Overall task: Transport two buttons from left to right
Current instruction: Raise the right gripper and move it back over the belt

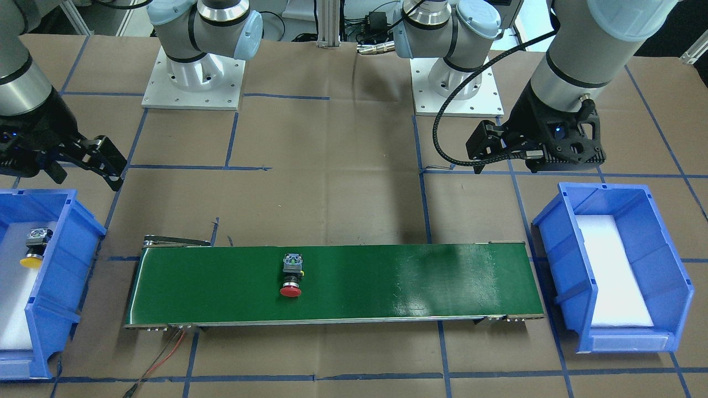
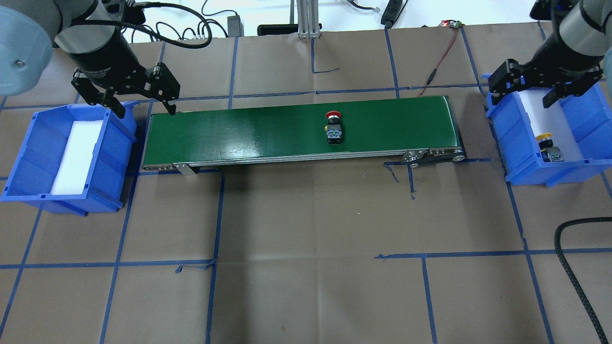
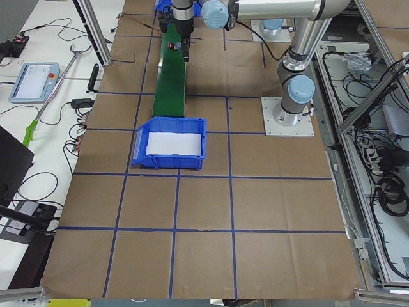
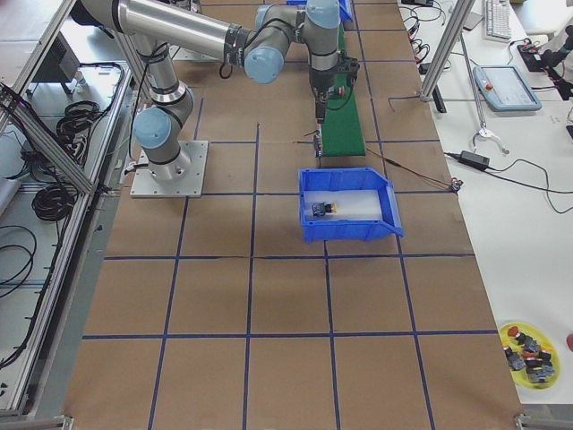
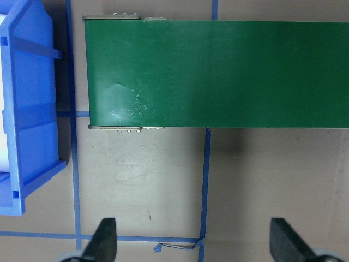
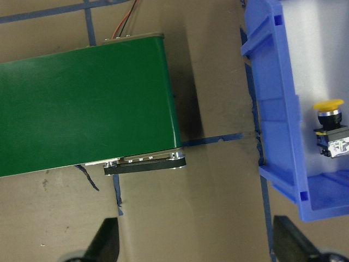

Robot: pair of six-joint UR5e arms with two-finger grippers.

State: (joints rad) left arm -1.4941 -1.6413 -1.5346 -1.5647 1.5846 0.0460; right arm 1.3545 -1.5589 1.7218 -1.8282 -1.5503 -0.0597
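Note:
The red-capped button [image 2: 333, 126] lies on the green conveyor belt [image 2: 248, 134], right of its middle; it also shows in the front view [image 1: 291, 276]. The yellow-capped button [image 2: 546, 147] lies in the right blue bin [image 2: 569, 174], also seen in the right wrist view [image 6: 330, 128]. My left gripper [image 2: 146, 112] is open and empty above the table on the near side of the belt's left end, beside the left blue bin [image 2: 28, 148]. My right gripper [image 2: 521, 100] is open and empty above the table between the belt and the right bin. Neither gripper touches a button.
The left bin holds only white foam [image 2: 76, 153]. Red and black wires [image 2: 437, 62] run from the belt's far right end. A black cable [image 2: 573, 267] lies at the near right. Blue tape lines cross the brown table [image 2: 311, 229].

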